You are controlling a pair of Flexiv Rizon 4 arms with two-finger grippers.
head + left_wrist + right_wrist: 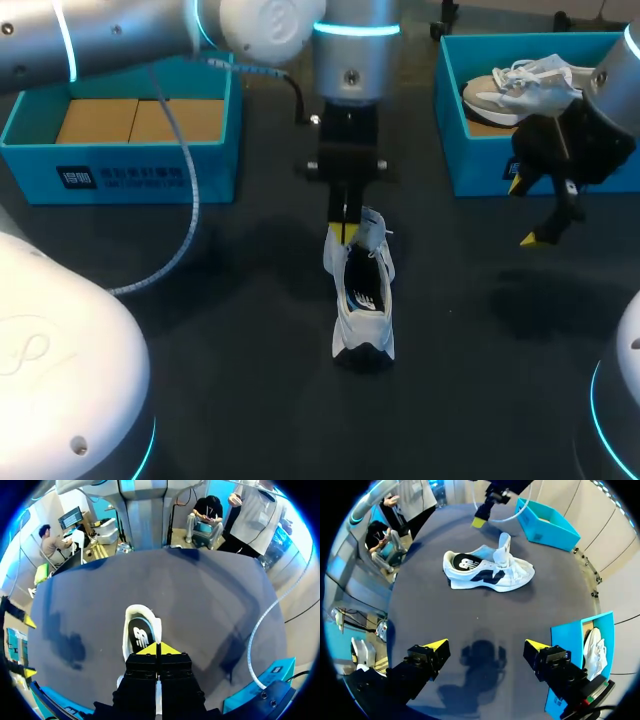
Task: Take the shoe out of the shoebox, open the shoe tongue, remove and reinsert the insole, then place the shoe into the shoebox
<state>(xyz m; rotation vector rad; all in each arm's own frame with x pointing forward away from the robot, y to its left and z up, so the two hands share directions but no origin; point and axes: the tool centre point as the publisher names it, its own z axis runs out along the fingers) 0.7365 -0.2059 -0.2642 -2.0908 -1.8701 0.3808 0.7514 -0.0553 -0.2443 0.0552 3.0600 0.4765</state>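
Two shoes [362,300] [520,85], two shoeboxes [130,172] [480,162]

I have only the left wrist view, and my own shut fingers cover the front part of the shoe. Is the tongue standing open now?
Observer: Yes. The right wrist view shows the tongue raised upright above the laces of the shoe.
Operator: Does my left gripper touch it?
Observer: No. In that same view the left gripper is apart from the tongue, with bare table showing between them.
Operator: And the right arm?
Observer: In its own view the right gripper is open over the table and holds nothing.
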